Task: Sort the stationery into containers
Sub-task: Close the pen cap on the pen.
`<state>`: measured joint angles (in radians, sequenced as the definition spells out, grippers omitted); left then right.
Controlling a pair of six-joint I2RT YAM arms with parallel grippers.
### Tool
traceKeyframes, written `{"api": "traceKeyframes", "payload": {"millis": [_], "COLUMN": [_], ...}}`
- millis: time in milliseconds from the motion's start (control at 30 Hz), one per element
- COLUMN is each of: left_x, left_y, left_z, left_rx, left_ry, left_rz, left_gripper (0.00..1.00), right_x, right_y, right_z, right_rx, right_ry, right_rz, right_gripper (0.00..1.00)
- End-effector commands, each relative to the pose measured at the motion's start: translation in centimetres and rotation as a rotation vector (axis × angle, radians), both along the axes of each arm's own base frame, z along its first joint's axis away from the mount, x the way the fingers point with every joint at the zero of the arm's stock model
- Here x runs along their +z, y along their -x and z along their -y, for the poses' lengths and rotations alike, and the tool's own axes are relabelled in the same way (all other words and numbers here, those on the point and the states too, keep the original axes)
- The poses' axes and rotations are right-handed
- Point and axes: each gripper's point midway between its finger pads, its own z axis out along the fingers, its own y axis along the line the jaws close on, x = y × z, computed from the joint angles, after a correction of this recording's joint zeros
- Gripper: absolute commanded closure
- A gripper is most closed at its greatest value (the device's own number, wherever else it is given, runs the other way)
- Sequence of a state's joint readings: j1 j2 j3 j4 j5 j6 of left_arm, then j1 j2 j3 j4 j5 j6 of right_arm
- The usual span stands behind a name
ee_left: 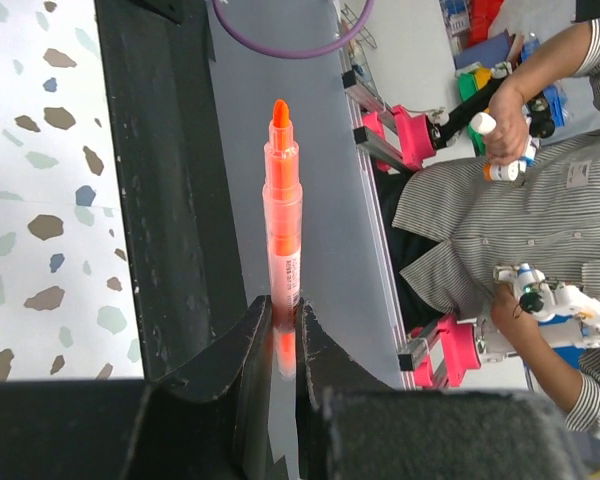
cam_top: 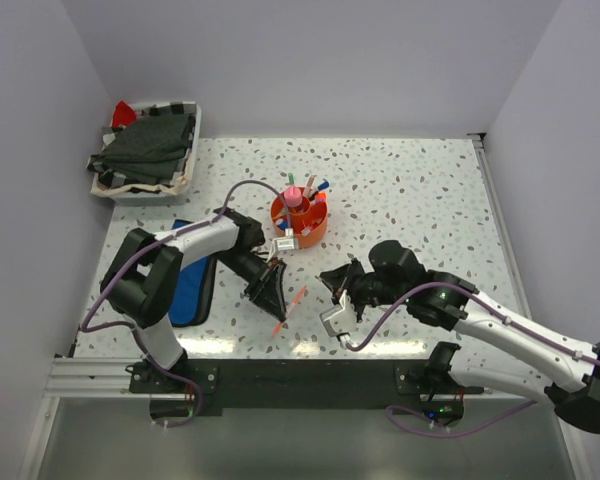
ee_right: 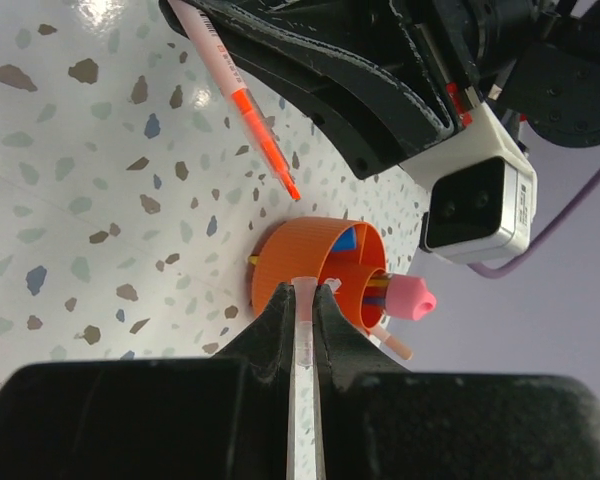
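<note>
My left gripper (ee_left: 285, 320) is shut on the back end of an orange highlighter (ee_left: 283, 200), whose tip points away from the fingers. From above, that gripper (cam_top: 277, 315) hovers well above the table front with the highlighter (cam_top: 294, 305) slanting up-right. My right gripper (ee_right: 303, 300) is shut on a slim clear plastic piece (ee_right: 303, 330); it sits just right of the highlighter (ee_right: 242, 105). The round orange organiser (cam_top: 310, 228) stands behind them with a fat pink tube (ee_right: 412, 296) and pens in it. The blue pouch (cam_top: 192, 285) lies flat at the left.
A white tray (cam_top: 145, 185) of dark cloth stands at the back left corner. The left arm (cam_top: 195, 240) reaches across the pouch. A purple cable (cam_top: 242, 190) loops beside the organiser. The table's black front rail (cam_top: 300, 380) runs under both arm bases.
</note>
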<state>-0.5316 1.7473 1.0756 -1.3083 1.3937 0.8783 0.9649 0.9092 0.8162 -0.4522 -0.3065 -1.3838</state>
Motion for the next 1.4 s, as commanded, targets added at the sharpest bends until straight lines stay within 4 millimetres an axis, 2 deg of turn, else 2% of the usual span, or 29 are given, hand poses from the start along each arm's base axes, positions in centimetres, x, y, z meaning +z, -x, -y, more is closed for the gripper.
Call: {"api": "traceKeyframes", "payload": {"millis": [0,133,467,967,1367], "left_x": [1.0,1.2,1.0,0.6,0.6], "left_y": [0.1,0.3,0.8,0.5,0.6], "left_z": [0.8,1.1,1.7,2.2,2.1], "left_rx": [-0.018,-0.03,-0.066,-0.07,-0.071], "left_ry": [0.054,0.06,0.06,0.061,0.06], "left_rz": [0.028,0.037,0.031,0.022,0.023], "left_gripper": [1.0,1.0,1.0,1.0,1.0], "right_x": [0.9,0.4,0.8,1.1,0.1], "right_y": [0.4,0.6,0.6,1.6,1.4], "right_z": [-0.7,-0.5,-1.0,-1.2,-1.1], "right_rx": [0.066,0.075,0.097,0.174,0.176], "right_ry": [-0.001,0.022,-0.001,0.021,0.071], "right_rz": [0.0,-0.009,0.014,0.013,0.001], "right_gripper": [1.0,1.0,1.0,1.0,1.0]}}
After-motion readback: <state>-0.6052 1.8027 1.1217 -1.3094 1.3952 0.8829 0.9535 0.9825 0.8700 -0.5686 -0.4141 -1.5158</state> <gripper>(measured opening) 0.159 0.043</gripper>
